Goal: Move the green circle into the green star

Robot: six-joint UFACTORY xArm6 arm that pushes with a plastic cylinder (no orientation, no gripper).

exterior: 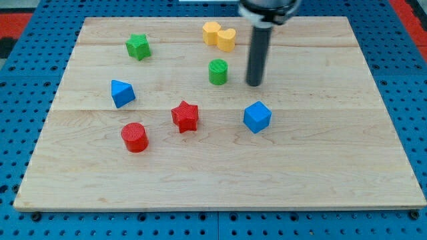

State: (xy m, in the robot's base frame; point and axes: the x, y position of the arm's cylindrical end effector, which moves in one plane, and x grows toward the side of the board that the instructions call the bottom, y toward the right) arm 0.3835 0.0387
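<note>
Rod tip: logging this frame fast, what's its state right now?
My tip: holding nothing, on the board just to the view's right of the green circle, apart from it.

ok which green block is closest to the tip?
The green circle, just to the view's left of my tip, a small gap between them. The green star sits far off toward the view's upper left.

Bright, even overhead light, soft short shadows under the blocks, wooden board [220, 173] glare-free — blocks in focus, rod blurred by motion
</note>
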